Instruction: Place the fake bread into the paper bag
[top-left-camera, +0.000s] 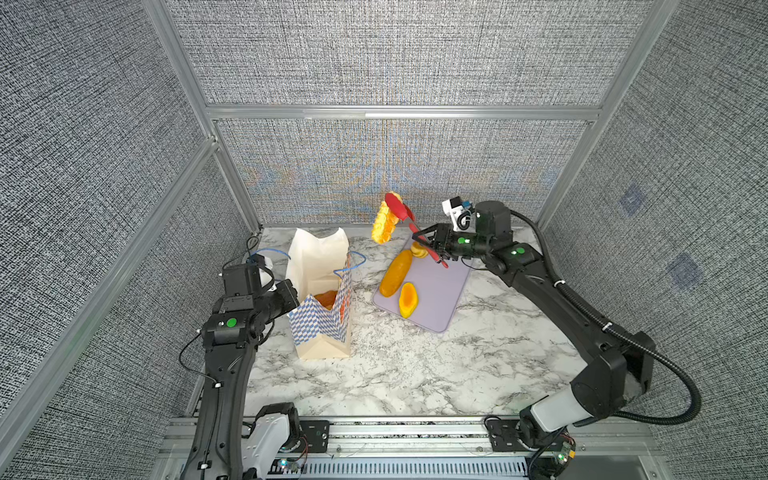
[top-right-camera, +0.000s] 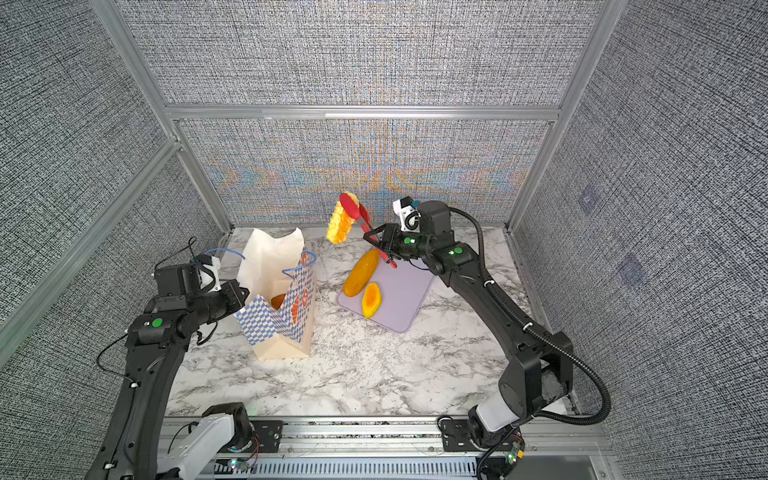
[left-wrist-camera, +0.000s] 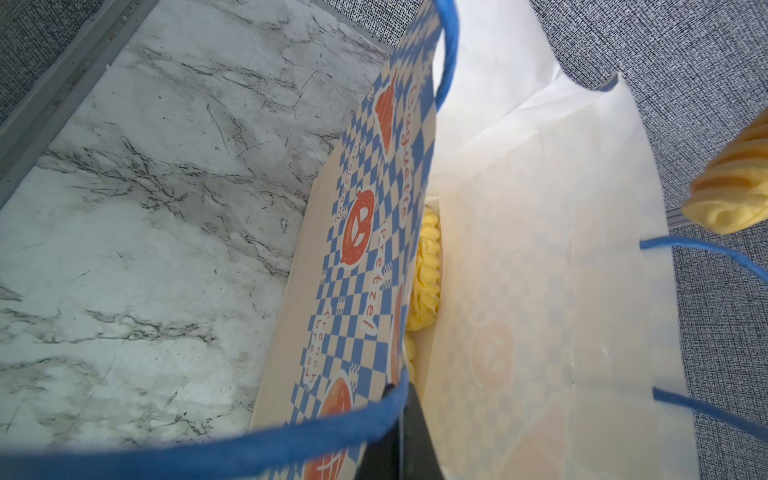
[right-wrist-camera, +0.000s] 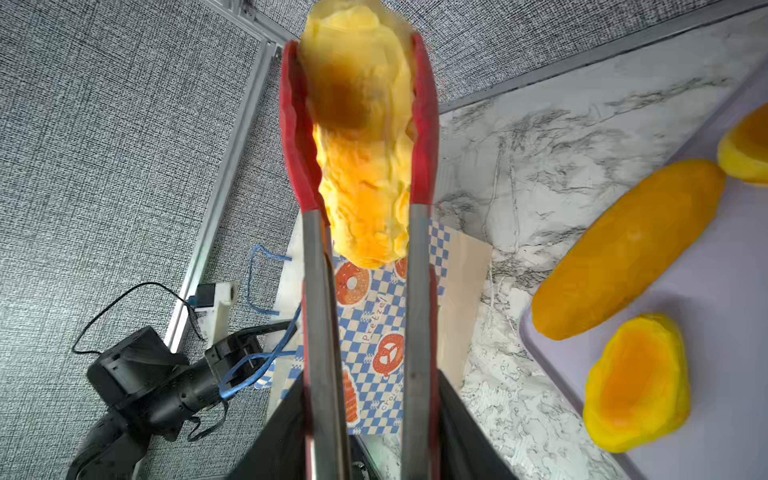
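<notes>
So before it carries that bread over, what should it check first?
1. Ridged loaf pinched in the red tongs: ok.
2. Right claw shut on the tongs' handles: ok.
3. Left claw gripping the paper bag by its rim, mouth open: ok.
4. Loaf above the bag's mouth: not ok, it hangs between bag and lavender tray.
5. Room left inside, with bread already in there: ok.

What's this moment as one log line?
left gripper: shut on paper bag | right gripper: shut on red tongs gripping ridged loaf | tray: loaves waiting
</notes>
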